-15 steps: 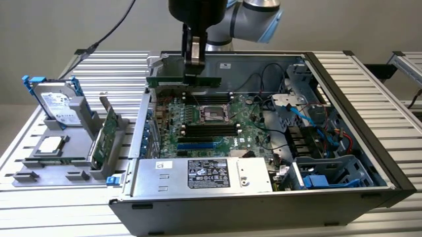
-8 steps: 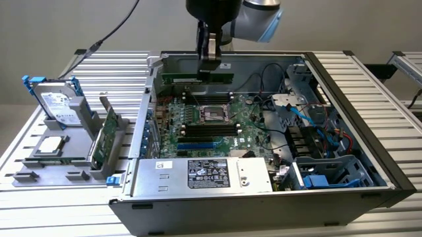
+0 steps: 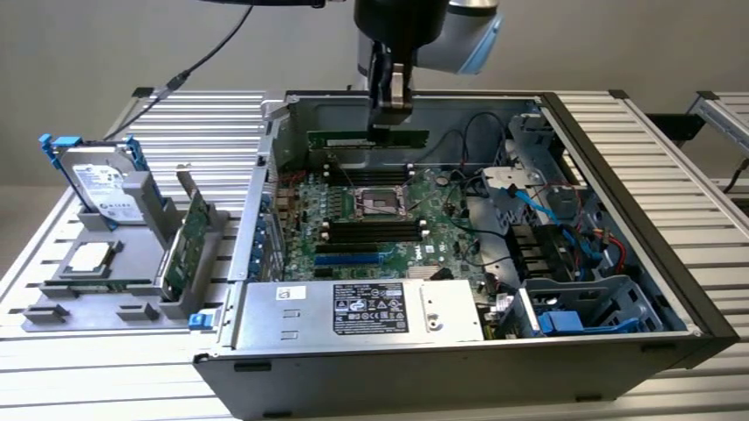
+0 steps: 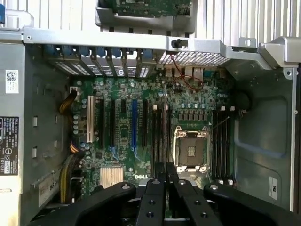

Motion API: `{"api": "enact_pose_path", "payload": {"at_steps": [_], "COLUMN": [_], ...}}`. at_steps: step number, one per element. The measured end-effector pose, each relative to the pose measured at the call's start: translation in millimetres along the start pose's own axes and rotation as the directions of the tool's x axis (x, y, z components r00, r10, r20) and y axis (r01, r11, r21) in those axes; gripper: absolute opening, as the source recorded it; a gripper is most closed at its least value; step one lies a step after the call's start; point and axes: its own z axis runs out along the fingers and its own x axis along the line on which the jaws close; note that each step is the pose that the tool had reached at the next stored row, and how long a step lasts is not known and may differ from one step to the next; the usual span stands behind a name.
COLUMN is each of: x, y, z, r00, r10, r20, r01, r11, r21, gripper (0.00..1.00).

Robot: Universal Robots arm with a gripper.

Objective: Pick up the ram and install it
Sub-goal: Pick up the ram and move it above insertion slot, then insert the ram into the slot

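hand (image 3: 390, 121): nearly closed, pinching the ram from above
ram (image 3: 351, 139): green stick, level, held in the air over the far end of the open PC case (image 3: 655, 263), near the far wall
motherboard (image 3: 339, 250): below the ram, CPU socket (image 3: 377, 202) bare
desk (image 3: 70, 386): grey holder (image 3: 82, 298) at exterior view's left, carrying hard drive (image 3: 100, 184) and expansion card (image 3: 181, 241)

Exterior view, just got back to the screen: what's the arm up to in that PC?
The gripper has its jaws shut on the ram, holding it level above the motherboard inside the open computer case. The stick is not yet seated in a slot.
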Motion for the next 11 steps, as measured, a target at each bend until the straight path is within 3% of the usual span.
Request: {"api": "enact_pose_path", "payload": {"at_steps": [11], "x": [-11.2], "y": [-10.4], "z": [20.7], "r00": [1.0000], "r10": [0.000], "r20": [-0.0015], "r01": [0.000], "r11": [1.0000], "r21": [0.0000], "gripper": [0.13]}}
